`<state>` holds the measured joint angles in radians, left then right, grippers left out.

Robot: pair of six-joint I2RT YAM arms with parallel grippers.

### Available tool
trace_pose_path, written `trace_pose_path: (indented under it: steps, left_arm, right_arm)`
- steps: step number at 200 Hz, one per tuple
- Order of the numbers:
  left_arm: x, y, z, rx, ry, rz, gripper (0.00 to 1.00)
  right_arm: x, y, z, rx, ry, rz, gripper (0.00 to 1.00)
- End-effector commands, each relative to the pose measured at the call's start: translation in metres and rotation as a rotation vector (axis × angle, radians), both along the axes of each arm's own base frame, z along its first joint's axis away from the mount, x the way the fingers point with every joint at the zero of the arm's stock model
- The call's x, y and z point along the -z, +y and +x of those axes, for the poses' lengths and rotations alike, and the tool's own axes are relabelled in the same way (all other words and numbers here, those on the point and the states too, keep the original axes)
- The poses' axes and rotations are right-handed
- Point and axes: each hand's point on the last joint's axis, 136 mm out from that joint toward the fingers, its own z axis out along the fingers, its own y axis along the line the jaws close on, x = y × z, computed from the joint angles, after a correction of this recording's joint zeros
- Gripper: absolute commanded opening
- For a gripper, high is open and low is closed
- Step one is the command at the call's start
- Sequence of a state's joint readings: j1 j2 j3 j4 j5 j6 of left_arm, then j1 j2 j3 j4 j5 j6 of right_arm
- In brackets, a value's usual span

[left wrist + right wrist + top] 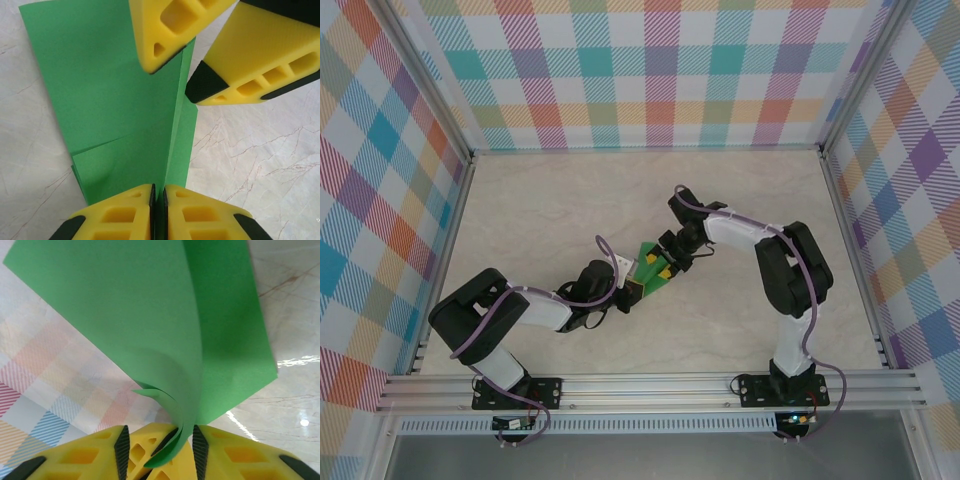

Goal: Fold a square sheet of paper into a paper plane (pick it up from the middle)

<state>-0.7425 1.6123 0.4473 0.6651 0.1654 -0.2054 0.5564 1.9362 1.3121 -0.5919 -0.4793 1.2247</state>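
The green sheet of paper (651,266) lies mid-table, folded into layers with a centre crease standing up as a ridge (172,145). My left gripper (159,192) is shut on the near end of that ridge, reaching in from the left (626,287). My right gripper (667,264) comes from the right at the far end. Its yellow fingers (170,30) stand either side of the raised edge. In the right wrist view the paper (150,315) curls down between the right gripper's (157,435) pads, which are still apart; the paper touches the right-hand pad.
The marble tabletop (570,200) is ringed by checked walls and metal frame rails (650,385). The left gripper's yellow fingers (142,452) show just behind the right gripper's gap, so the two grippers sit very close together.
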Motion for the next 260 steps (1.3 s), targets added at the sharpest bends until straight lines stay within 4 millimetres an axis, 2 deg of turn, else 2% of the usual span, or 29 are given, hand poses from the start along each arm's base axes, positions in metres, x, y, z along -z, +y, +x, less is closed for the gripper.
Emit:
trace_pose_path:
  steps: [1, 47, 63, 81, 193, 218, 239, 260]
  left_arm:
    - [-0.011, 0.0, 0.002, 0.024, -0.05, -0.016, 0.15]
    - [-0.007, -0.001, 0.002, 0.037, -0.045, -0.002, 0.21]
    - [-0.005, -0.002, 0.001, 0.04, -0.04, 0.003, 0.27]
    - [-0.002, -0.002, 0.001, 0.046, -0.038, 0.012, 0.3]
    - [0.006, -0.005, 0.0, 0.083, -0.042, 0.052, 0.32]
    - [0.007, -0.004, 0.001, 0.075, -0.044, 0.06, 0.27]
    - [0.005, -0.004, 0.002, 0.064, -0.045, 0.053, 0.21]
    - [0.004, -0.005, 0.001, 0.053, -0.024, 0.032, 0.18]
  right_arm:
    - [0.001, 0.005, -0.004, 0.009, 0.055, 0.0, 0.34]
    - [0.0, 0.009, -0.003, 0.012, 0.059, 0.01, 0.18]
    - [-0.002, 0.01, -0.003, 0.013, 0.056, 0.015, 0.16]
    - [-0.004, 0.011, -0.002, 0.015, 0.057, 0.022, 0.16]
    - [-0.006, 0.016, -0.001, 0.024, 0.066, 0.044, 0.17]
    - [-0.006, 0.016, 0.0, 0.024, 0.064, 0.045, 0.18]
    - [-0.007, 0.014, -0.001, 0.012, 0.049, 0.033, 0.23]
    - [-0.012, 0.008, 0.003, -0.033, -0.02, 0.016, 0.35]
